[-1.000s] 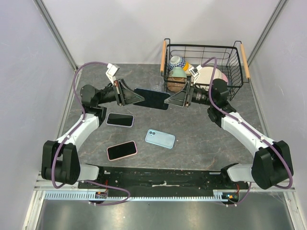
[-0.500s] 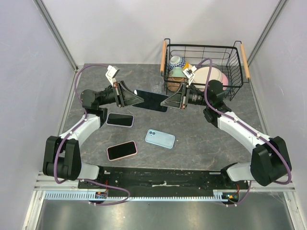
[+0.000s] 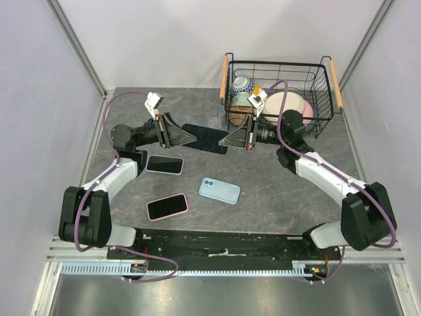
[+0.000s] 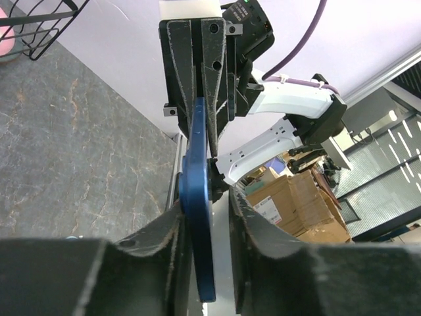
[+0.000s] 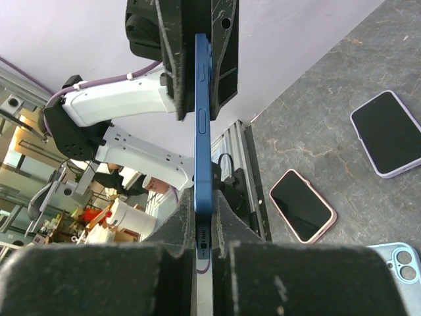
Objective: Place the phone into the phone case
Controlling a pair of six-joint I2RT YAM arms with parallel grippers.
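Robot lab: panelled test table (image 3: 276, 191), cardboard boxes (image 4: 293, 197).

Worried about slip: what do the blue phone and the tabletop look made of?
The blue phone: smooth blue edge with buttons, probably metal or hard plastic. The tabletop: dark grey with pale veins, stone-like, perhaps printed laminate.

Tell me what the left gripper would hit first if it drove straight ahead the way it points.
Most likely the right gripper: it faces the left gripper head-on, and both are at opposite ends of the blue phone.
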